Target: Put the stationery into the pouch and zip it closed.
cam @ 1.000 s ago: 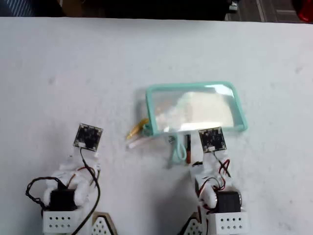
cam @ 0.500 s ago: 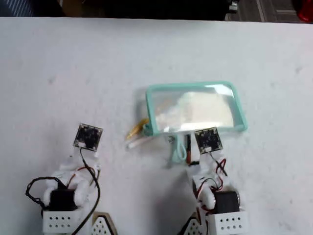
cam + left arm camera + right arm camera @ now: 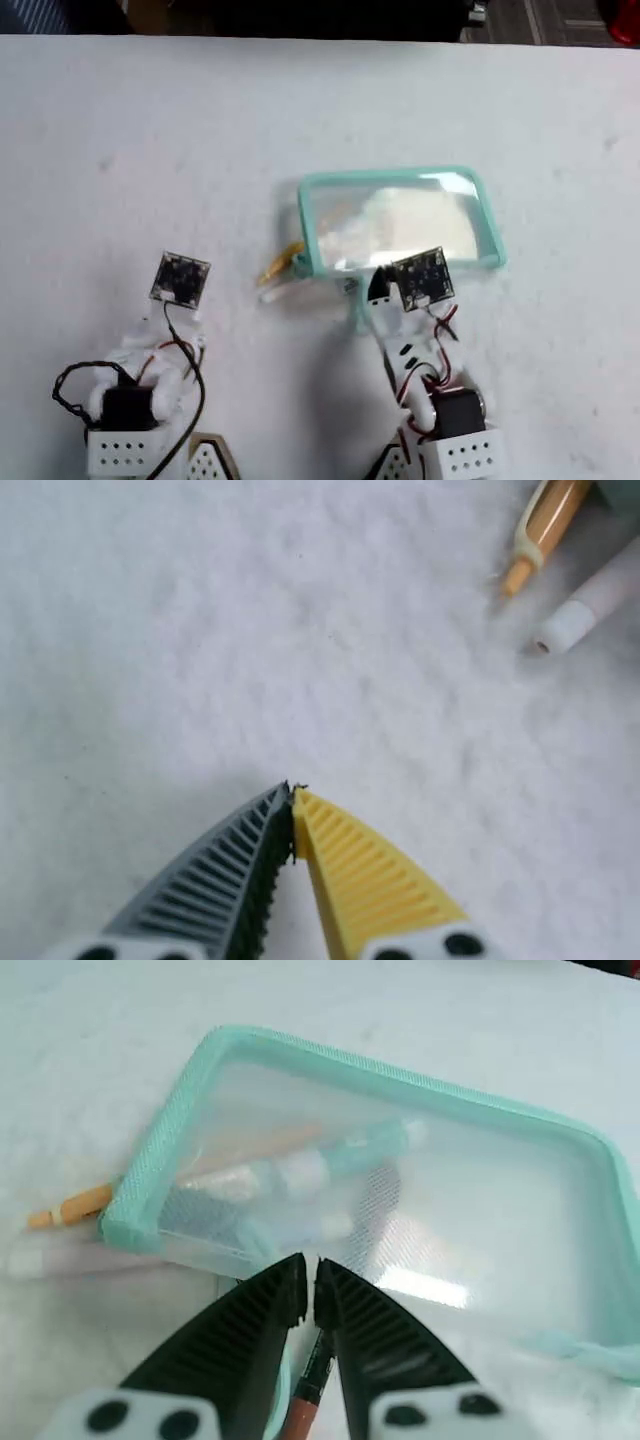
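A clear pouch with a teal rim (image 3: 390,177) lies right of the table's middle. An orange pen tip (image 3: 278,266) and a white pen (image 3: 280,292) stick out of its left end. My right gripper (image 3: 373,284) sits at the pouch's near edge, shut on nothing, above a thin red-brown pen (image 3: 308,1392) that lies on the table. In the right wrist view the gripper tips (image 3: 310,1266) touch the pouch wall (image 3: 400,1075), and other stationery (image 3: 300,1170) shows through it. My left gripper (image 3: 292,794) is shut on nothing, low over the bare table, short of the orange pen tip (image 3: 542,528) and white pen (image 3: 592,608).
A teal strap loop (image 3: 358,308) lies on the table beside the right gripper, at the pouch's near edge. The white table (image 3: 150,150) stretches wide to the left and behind the pouch. The left arm's base (image 3: 125,420) stands at the near left.
The right arm has swung forward and slightly left, bringing its gripper over the red-brown pen at the pouch's near edge. The left arm and the pouch have stayed put.
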